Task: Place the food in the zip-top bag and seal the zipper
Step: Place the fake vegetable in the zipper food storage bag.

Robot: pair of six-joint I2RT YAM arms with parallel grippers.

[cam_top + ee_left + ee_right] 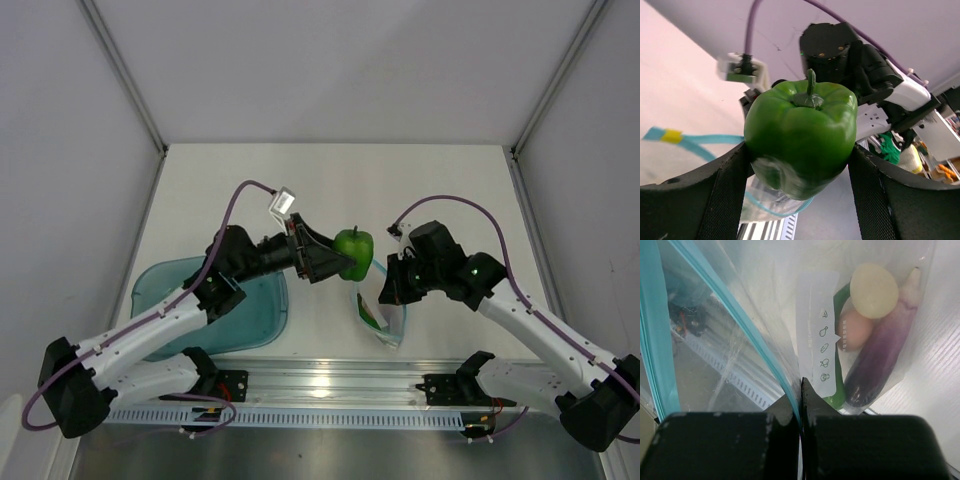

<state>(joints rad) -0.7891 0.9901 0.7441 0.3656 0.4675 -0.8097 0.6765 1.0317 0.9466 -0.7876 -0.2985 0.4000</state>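
A round green toy food shaped like a bell pepper hangs above the table, and my left gripper is shut on it from both sides. It is just left of and above the zip-top bag. My right gripper is shut on the bag's mouth edge at the light-blue zipper, holding the mouth up and open. Inside the bag lie a purple eggplant, a long green vegetable, a small orange piece and a pale round slice.
A translucent teal tray sits on the table under my left arm. A metal rail runs along the near edge between the arm bases. White walls close in the table on three sides.
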